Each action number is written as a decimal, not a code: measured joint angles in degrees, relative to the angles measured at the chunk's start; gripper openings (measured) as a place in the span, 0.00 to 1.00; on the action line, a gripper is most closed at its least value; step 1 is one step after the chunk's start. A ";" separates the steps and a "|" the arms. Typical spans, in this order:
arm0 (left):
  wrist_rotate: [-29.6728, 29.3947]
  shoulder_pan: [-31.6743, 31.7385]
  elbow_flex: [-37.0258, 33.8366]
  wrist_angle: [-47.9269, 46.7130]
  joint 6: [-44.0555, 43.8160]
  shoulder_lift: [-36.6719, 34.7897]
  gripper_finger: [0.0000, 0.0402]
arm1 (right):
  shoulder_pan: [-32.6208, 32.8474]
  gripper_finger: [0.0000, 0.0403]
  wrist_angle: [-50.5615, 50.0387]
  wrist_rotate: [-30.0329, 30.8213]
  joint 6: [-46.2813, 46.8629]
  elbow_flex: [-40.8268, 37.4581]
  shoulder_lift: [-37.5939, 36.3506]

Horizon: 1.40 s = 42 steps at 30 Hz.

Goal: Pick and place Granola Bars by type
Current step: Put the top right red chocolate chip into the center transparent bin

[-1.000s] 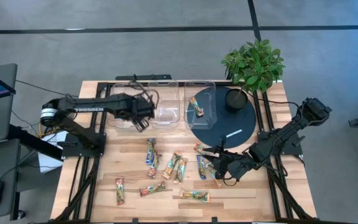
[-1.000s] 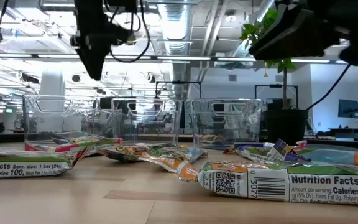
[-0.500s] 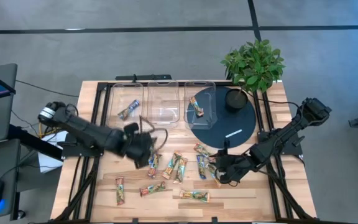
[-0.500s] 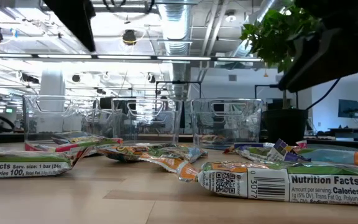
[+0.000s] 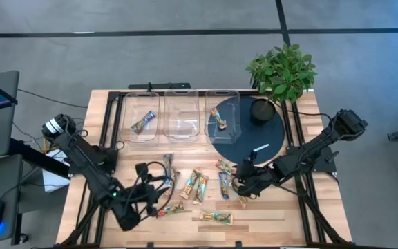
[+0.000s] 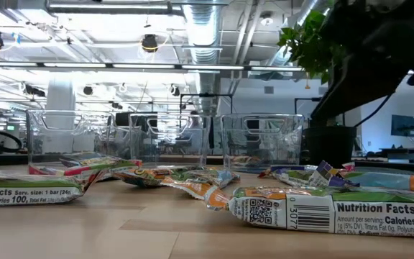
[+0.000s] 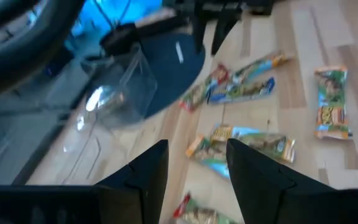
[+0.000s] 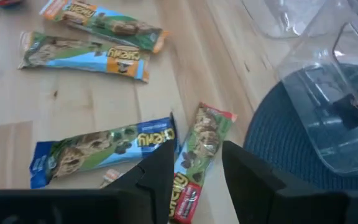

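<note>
Your left gripper (image 5: 159, 196) hovers high over the front-left part of the worktop (image 5: 282, 214), above the loose granola bars (image 5: 197, 185); its fingers (image 7: 146, 171) stand a little apart with nothing between them. Your right gripper (image 5: 238, 185) sits just in front of the dark round disc (image 5: 264, 142), over the bars at the right end of the scatter, fingers (image 8: 160, 171) narrowly parted and empty, a red-ended bar (image 8: 199, 155) and a blue one (image 8: 104, 149) lying just beyond them. Most bars lie spread across the worktop's middle and front. One bar (image 5: 144, 122) rests in the left clear bin (image 5: 141, 115), another (image 5: 219, 120) in the right bin (image 5: 223, 114)
</note>
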 joint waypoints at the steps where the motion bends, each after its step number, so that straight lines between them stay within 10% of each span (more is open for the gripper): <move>1: -1.35 -0.71 -1.78 2.90 1.41 0.00 0.39 | -0.19 0.34 -0.02 -0.67 -0.02 0.00 0.00; 8: -3.51 -2.43 -12.28 21.40 11.10 0.02 0.39 | -0.86 0.45 -0.48 -5.52 -0.02 0.00 0.00; 42: -4.48 -2.34 -12.34 21.53 15.83 -0.02 0.39 | -7.55 0.48 1.53 -13.45 3.37 0.04 8.83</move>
